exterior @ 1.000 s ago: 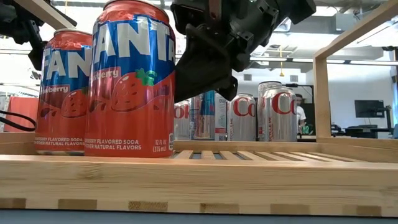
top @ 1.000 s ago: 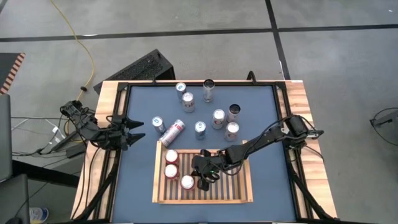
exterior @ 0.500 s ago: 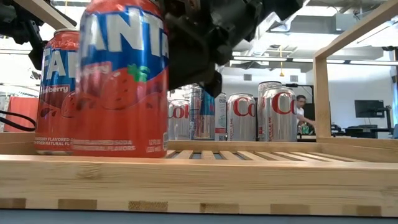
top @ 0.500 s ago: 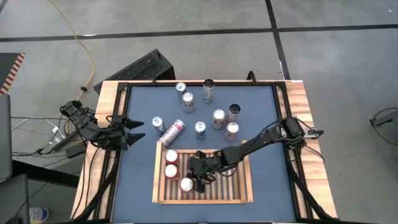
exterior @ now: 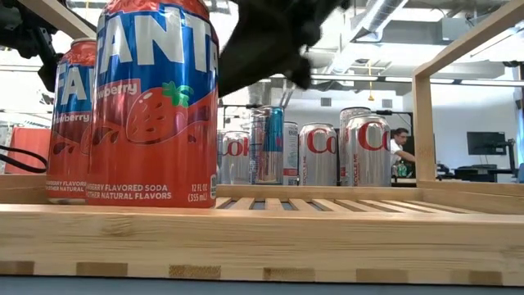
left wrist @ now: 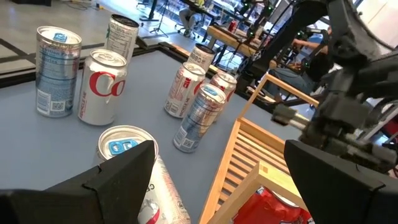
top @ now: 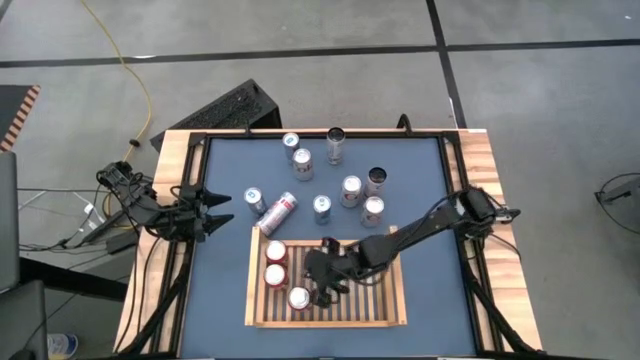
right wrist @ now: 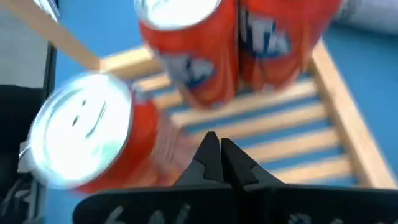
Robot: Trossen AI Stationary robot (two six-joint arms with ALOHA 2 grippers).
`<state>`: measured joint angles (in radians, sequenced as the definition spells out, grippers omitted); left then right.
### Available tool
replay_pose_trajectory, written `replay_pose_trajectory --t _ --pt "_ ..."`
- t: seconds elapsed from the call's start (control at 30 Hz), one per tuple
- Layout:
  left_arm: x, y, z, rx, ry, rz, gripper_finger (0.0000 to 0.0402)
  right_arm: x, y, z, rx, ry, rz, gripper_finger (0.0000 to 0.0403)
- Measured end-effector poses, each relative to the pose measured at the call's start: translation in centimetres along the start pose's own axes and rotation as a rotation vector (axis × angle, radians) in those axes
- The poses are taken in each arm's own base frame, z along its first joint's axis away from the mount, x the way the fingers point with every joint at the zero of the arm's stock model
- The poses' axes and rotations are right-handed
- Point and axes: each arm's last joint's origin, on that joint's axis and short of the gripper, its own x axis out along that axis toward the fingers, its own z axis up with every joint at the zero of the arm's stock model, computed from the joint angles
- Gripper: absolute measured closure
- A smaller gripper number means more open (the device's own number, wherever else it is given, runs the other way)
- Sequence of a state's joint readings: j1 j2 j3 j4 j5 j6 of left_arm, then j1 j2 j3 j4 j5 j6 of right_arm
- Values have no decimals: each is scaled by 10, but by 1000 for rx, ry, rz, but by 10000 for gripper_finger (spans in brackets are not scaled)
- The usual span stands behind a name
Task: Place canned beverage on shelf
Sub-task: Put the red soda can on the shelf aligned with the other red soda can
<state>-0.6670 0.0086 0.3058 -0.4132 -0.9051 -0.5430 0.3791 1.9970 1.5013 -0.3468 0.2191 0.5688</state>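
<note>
Since a second ago, the nearest red can [exterior: 154, 102] has slid leftwards in the low view, from beside the second red can to partly in front of it, and the right gripper [top: 322, 290] has risen a little. That gripper has its fingers [right wrist: 216, 163] pressed together with nothing between them, their tips just beside the nearest red can's side and above the slats, as the right wrist view shows. Three red soda cans stand upright on the shelf [top: 385, 321], toward its left end: the nearest red can [top: 299, 297] at the front and a little to the right, the second red can [top: 275, 275] behind it and a third red can [top: 276, 251] at the back. Most of the slatted bottom to their right carries only the arm. Beyond the shelf, on the blue surface [top: 420, 180], one silver can [top: 279, 212] lies on its side just off the shelf's far left corner, and several more silver cans [top: 351, 190] stand upright, scattered toward the far edge. The left gripper [top: 222, 210] waits at the left edge of the surface, fingers [left wrist: 115, 174] spread wide and holding nothing, pointing toward the cans.
</note>
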Motion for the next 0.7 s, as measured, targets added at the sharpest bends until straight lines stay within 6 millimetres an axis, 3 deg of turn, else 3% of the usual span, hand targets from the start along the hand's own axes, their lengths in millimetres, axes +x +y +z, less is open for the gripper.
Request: replay_pose_trajectory --t 0.17,0.37,0.7 --pt "0 0 0 1 0 -1 53 6 13 -19 47 39 -20 403" --pt "0 0 0 1 1 -1 53 0 19 -24 67 -3 -86 403" --pt "0 0 0 1 1 0 53 8 19 -23 132 6 -33 403"
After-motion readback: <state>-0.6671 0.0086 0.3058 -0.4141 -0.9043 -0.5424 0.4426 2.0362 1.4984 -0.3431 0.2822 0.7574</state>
